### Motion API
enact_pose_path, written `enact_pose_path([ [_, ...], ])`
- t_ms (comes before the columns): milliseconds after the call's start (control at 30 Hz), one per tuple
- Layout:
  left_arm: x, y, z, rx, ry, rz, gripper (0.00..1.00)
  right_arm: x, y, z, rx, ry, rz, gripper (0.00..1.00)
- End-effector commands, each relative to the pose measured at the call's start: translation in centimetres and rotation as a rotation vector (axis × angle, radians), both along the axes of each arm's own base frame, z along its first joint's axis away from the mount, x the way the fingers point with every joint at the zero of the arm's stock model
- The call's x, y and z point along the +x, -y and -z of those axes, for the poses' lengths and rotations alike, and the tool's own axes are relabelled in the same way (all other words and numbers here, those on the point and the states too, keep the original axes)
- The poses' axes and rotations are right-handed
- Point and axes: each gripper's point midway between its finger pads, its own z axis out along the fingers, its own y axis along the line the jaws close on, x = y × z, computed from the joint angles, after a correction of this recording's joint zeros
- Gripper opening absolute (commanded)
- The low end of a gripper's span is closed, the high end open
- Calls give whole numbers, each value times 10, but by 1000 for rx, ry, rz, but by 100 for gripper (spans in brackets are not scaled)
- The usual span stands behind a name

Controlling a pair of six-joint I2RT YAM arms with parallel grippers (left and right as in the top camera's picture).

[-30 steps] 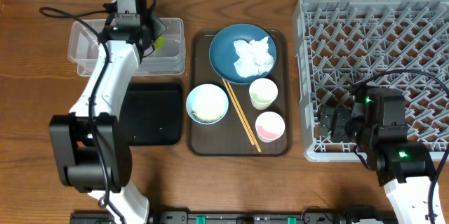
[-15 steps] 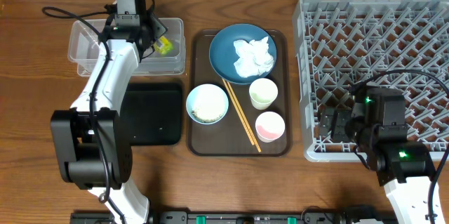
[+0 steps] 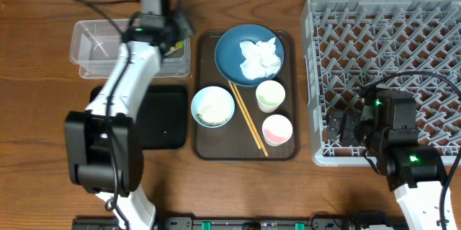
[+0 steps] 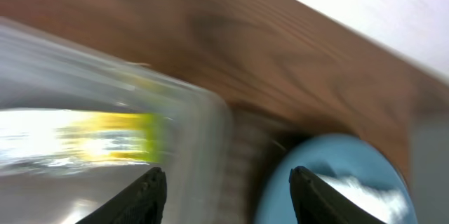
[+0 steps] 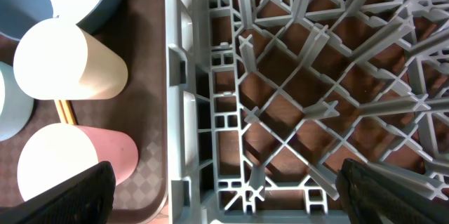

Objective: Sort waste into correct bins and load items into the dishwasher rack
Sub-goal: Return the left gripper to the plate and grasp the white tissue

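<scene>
My left gripper (image 3: 171,29) is open and empty over the right end of the clear tub (image 3: 90,42). The blurred left wrist view shows its jaws (image 4: 228,176) between the yellow-green wrapper (image 4: 105,134), which lies in the tub, and the blue plate (image 4: 337,182). The plate (image 3: 230,46) holds the white napkin (image 3: 259,58). The white bowl (image 3: 212,106) holds rice scraps. The green-white cup (image 3: 270,95), pink cup (image 3: 277,129) and chopsticks (image 3: 248,118) lie on the brown tray. My right gripper (image 5: 224,176) is open over the grey rack's (image 3: 389,35) front left corner.
The brown serving tray (image 3: 205,147) sits mid-table between the bins and the rack. The black tray (image 3: 155,118) lies in front of the tub, partly under my left arm. The rack's left wall (image 5: 186,97) stands right beside the tray and the cups.
My left gripper let the wrapper go into the clear tub, then swung right toward the blue plate. The right arm has not moved.
</scene>
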Motion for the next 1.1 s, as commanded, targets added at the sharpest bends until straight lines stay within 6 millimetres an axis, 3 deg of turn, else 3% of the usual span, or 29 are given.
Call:
enact_pose_path([
  [0,-14,65,-20,70,78,302,60,4,0,-11,-9,32,-8,99],
  [133,-27,108,-9,122,86,441,65,4,0,-11,-9,31,-8,99],
  [367,-31,147,27,126,59,513,68,4,0,-11,-9,31,-8,99],
  [700,-40,164,100,146,-63,556,68,4,0,-11,-9,31,-8,99],
  [967,-52,181,115,154,-90,596,68,4,0,-11,-9,32,-8,99],
  [1067,-56,184,123,157,-105,607,64,4,0,-11,-9,31,-8,99],
])
